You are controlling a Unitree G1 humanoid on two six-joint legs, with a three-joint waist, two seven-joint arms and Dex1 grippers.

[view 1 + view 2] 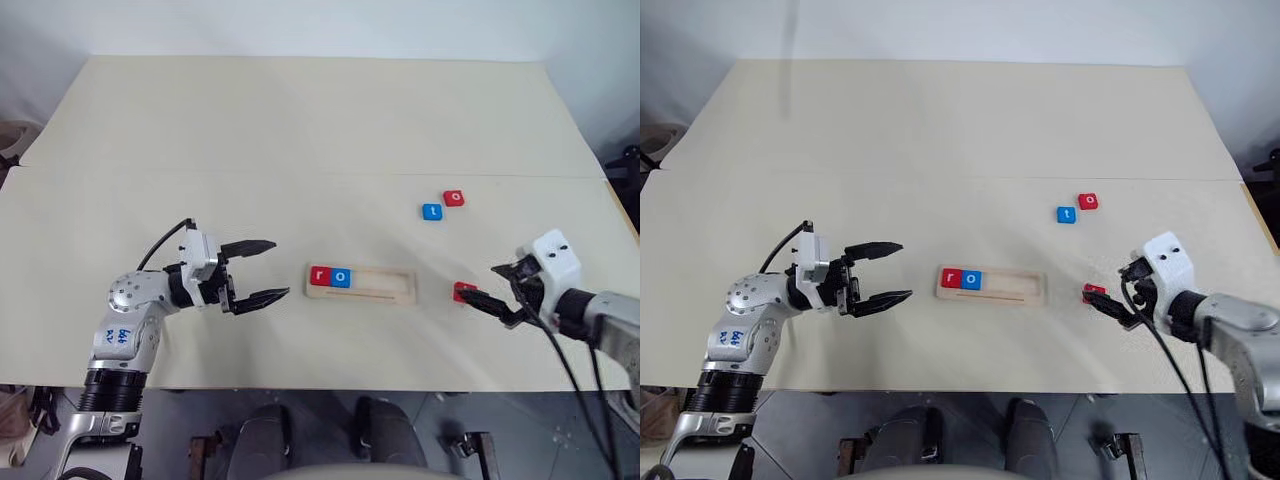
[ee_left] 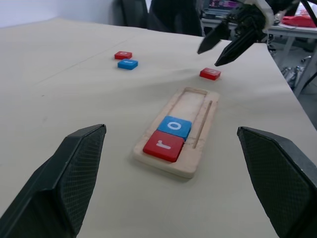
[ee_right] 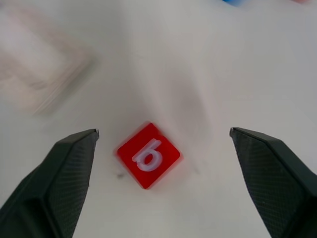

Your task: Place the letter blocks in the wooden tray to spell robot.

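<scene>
The wooden tray (image 1: 385, 283) lies in the middle of the table, with a red r block (image 1: 320, 276) and a blue o block (image 1: 341, 277) side by side at its left end. To its right a red b block (image 3: 148, 154) rests flat on the table. My right gripper (image 1: 487, 284) hovers open just over and behind it, tilted down, with nothing between its fingers. A blue t block (image 1: 431, 212) and a red o block (image 1: 453, 198) sit together farther back on the right. Left of the tray, my left gripper (image 1: 262, 270) stands open and level, pointing at the tray.
The cream table (image 1: 300, 130) stretches wide behind the tray, with a seam across its middle. Black cables (image 1: 575, 380) hang from my right arm past the front edge. Chairs and a cluttered desk show beyond the table in the left wrist view.
</scene>
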